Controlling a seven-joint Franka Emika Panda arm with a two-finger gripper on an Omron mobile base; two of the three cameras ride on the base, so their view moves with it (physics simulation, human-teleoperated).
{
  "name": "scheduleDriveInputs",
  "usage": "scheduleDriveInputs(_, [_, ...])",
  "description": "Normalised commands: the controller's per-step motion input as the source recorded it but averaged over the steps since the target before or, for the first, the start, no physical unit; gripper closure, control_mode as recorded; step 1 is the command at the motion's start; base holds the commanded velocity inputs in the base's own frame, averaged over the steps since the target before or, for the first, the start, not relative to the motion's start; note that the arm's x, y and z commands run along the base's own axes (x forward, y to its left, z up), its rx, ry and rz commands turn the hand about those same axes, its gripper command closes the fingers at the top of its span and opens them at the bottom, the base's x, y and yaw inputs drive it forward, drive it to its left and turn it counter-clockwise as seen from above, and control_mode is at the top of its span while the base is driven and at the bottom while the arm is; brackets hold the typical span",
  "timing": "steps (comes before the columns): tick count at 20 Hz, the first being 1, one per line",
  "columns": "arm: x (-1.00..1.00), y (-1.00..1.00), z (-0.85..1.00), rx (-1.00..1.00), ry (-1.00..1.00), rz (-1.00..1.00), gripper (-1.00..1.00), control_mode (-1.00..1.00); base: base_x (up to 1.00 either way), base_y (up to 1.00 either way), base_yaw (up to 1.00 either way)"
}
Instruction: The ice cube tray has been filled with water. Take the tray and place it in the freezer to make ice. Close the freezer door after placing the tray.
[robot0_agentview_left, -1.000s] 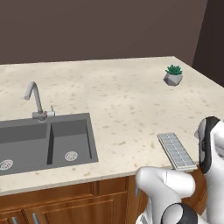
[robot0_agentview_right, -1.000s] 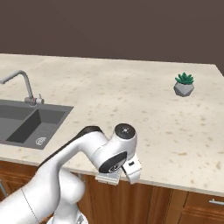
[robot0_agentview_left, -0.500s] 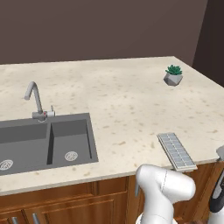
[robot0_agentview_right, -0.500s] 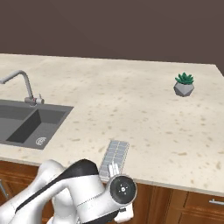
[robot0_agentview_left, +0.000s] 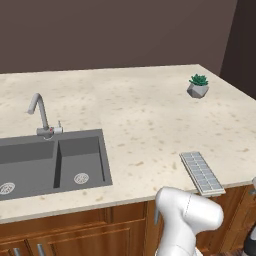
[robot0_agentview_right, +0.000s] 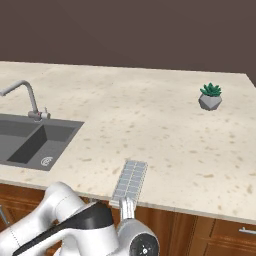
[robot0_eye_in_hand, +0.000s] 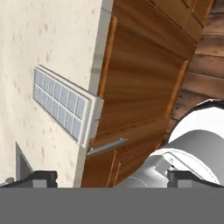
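Observation:
The ice cube tray (robot0_agentview_left: 201, 172) is a long white tray with two rows of pale blue-grey cells. It lies flat at the counter's front edge (robot0_agentview_right: 130, 181), right of the sink. In the hand view the tray (robot0_eye_in_hand: 61, 105) sticks out a little past the counter edge. My gripper (robot0_eye_in_hand: 116, 178) is open and holds nothing. It hangs in front of the counter, above the level of its top, looking back at the tray from a distance. Water shows only as the bluish tint in the cells. The freezer and its door are out of view.
A double grey sink (robot0_agentview_left: 50, 160) with a curved faucet (robot0_agentview_left: 40, 115) takes up the counter's left. A small potted plant (robot0_agentview_left: 198, 86) stands at the far right. Brown cabinet doors (robot0_eye_in_hand: 140, 87) with a metal handle (robot0_eye_in_hand: 107, 146) are under the counter.
My arm has drawn back from over the counter's front edge to in front of it, so the tray is now uncovered. The tray has not moved and the gripper stays open.

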Motion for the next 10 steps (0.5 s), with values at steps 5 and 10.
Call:
scheduleDriveInputs(5, [0.00, 0.00, 0.00, 0.17, -0.10, 0.30, -1.00, -1.00, 0.00, 0.00, 0.00])
scheduleDriveInputs(10, [0.02, 0.00, -0.06, 0.13, -0.12, 0.34, -1.00, -1.00, 0.00, 0.00, 0.00])
